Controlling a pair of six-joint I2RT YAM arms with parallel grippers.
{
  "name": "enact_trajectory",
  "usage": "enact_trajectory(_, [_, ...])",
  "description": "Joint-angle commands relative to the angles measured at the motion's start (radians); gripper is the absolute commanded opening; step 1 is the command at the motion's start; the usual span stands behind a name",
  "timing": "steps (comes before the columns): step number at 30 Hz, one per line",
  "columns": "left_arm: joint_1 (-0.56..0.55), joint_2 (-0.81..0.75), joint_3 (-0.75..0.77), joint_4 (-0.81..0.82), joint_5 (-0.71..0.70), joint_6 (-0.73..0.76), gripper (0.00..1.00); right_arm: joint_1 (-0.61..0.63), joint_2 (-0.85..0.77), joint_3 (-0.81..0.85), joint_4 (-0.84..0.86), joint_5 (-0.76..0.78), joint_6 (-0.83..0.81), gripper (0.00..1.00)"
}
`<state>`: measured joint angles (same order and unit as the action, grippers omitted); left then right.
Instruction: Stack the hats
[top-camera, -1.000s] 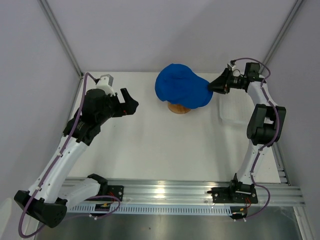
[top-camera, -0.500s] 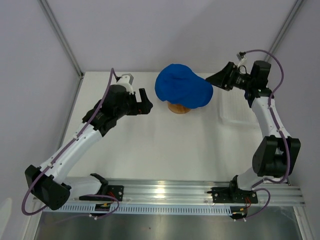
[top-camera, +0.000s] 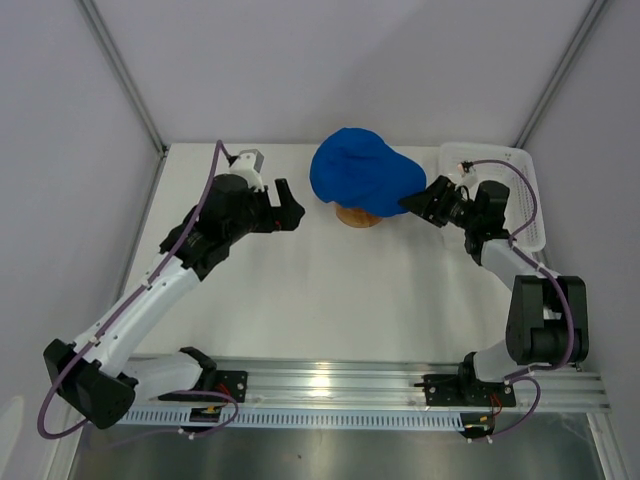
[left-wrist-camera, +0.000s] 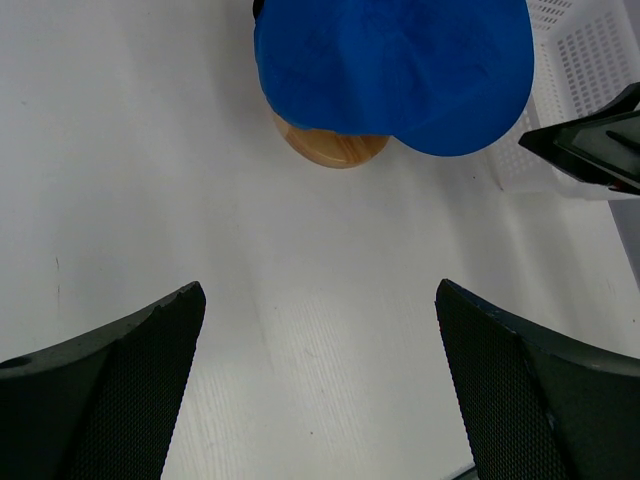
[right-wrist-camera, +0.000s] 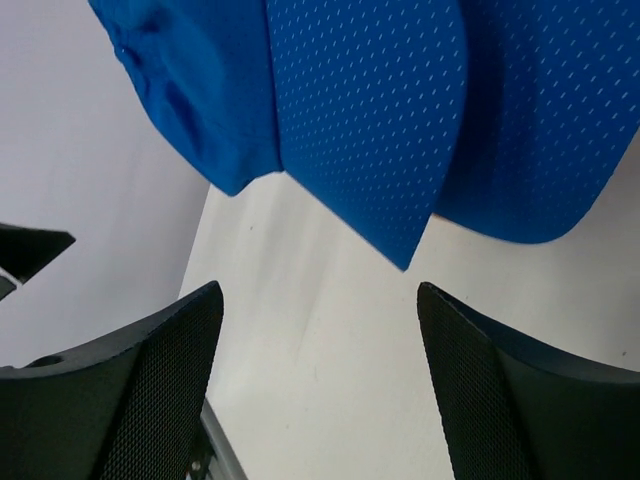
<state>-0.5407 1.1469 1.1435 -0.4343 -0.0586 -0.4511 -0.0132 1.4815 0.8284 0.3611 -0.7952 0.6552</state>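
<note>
Blue hats (top-camera: 362, 180) sitting on wooden stand (top-camera: 357, 216) (two brims showing); left gripper (top-camera: 289, 204), right gripper (top-camera: 419, 198) both gaping wide, empty.

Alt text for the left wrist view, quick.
A royal blue fabric cap covers a round wooden stand at top, a white plastic mesh basket beside it. The open left gripper frames white table below.

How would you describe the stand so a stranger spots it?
On the white table, find the blue hats at the far middle. The stand peeks out beneath them: the only tan wood beside blue fabric and a white basket.
</note>
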Motion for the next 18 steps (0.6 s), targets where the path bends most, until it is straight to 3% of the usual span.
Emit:
enact_trajectory(1, [-0.01,-0.052,-0.016,0.017,-0.015,0.02,1.0,0.007,0.034,-0.006,0.235,0.062,0.034,0.8])
enact_trajectory(12, [-0.01,-0.13,-0.044,0.055,0.017,0.077,1.0,0.01,0.186,0.054,0.326,0.025,-0.009,0.76])
enact_trajectory(18, [-0.01,-0.138,-0.054,0.054,0.026,0.083,0.99,0.01,0.286,0.058,0.608,-0.082,0.15,0.73])
